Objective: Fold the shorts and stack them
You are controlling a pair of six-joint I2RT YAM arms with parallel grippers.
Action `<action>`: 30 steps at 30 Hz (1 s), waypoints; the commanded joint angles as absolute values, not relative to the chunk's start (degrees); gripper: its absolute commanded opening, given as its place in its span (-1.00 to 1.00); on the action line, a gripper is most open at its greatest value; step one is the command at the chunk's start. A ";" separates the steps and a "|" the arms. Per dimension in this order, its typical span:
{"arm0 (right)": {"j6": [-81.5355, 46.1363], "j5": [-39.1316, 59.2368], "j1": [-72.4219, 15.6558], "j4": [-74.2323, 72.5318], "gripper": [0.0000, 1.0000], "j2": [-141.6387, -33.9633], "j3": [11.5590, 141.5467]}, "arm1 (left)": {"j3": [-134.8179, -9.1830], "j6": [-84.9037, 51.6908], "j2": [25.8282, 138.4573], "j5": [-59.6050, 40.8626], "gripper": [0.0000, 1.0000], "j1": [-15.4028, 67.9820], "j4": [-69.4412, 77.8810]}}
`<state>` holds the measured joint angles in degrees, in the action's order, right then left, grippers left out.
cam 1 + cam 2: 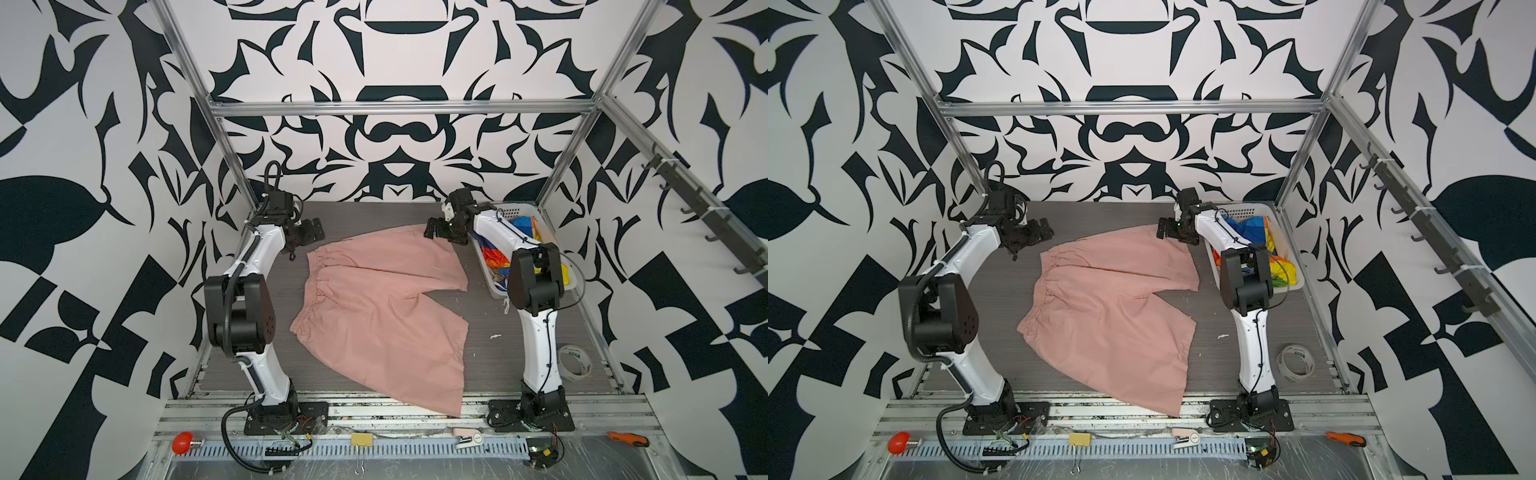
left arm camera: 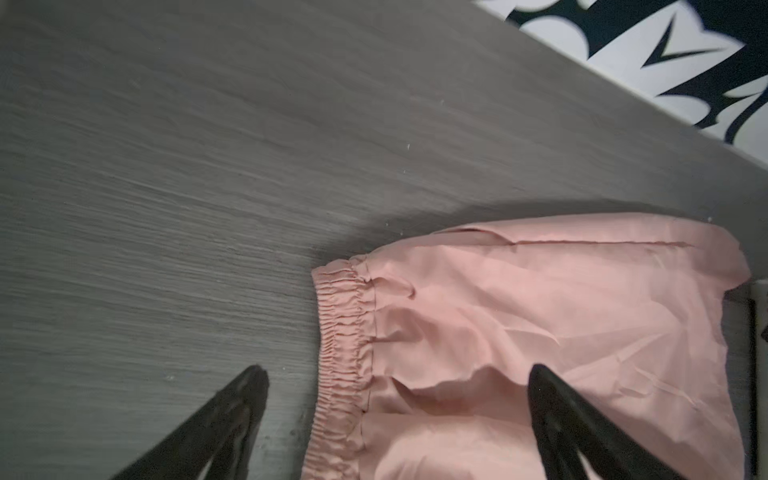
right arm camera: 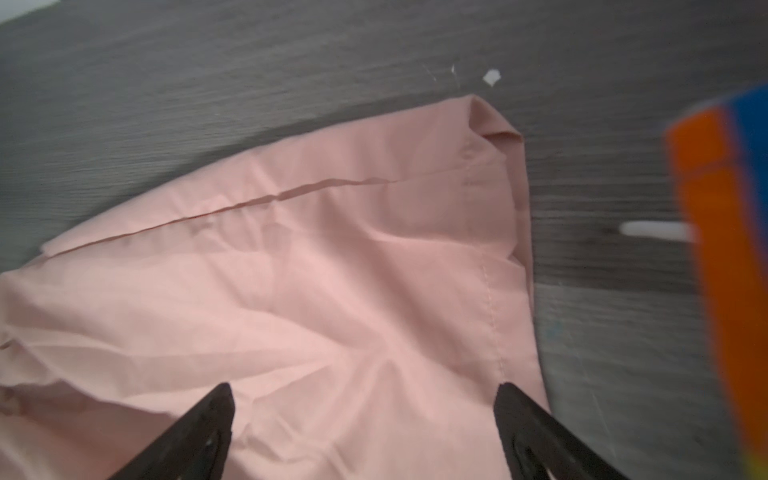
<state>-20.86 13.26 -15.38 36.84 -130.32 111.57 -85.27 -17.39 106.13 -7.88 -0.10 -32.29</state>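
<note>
Over at the left gripper [image 2: 399,374]: gaping fully, gripping nothing, poised over the gathered waistband of the pink shorts [image 1: 374,299]. Spread flat mid-table, waist leftward, legs rightward. Across at the right gripper [image 3: 365,390]: likewise gaping wide, empty, above a leg hem, just beside the basket [image 1: 523,206] with striped shorts [image 1: 523,223] inside.

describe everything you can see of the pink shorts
The pink shorts are thin, salmon-pink woven-looking cloth, lightly creased, spread unfolded on the grey table. The gathered elastic waist lies toward the left arm, both legs toward the right arm; the near leg's hem overhangs the table's front edge. The far hem corner is turned over. The left gripper and right gripper stand open over it, gripping nothing.
</note>
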 commanded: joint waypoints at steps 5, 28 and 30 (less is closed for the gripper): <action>-24.24 15.47 -15.89 36.41 0.99 -135.96 119.03 | -86.71 -24.79 115.68 -22.23 0.98 0.72 -31.29; -20.11 9.51 -12.43 45.65 0.99 -149.23 145.85 | -92.76 -27.72 119.62 -23.00 0.99 -5.19 -29.20; -20.04 9.77 -12.47 44.02 0.99 -146.02 143.50 | -94.20 -25.93 117.99 -21.34 0.98 -5.99 -29.98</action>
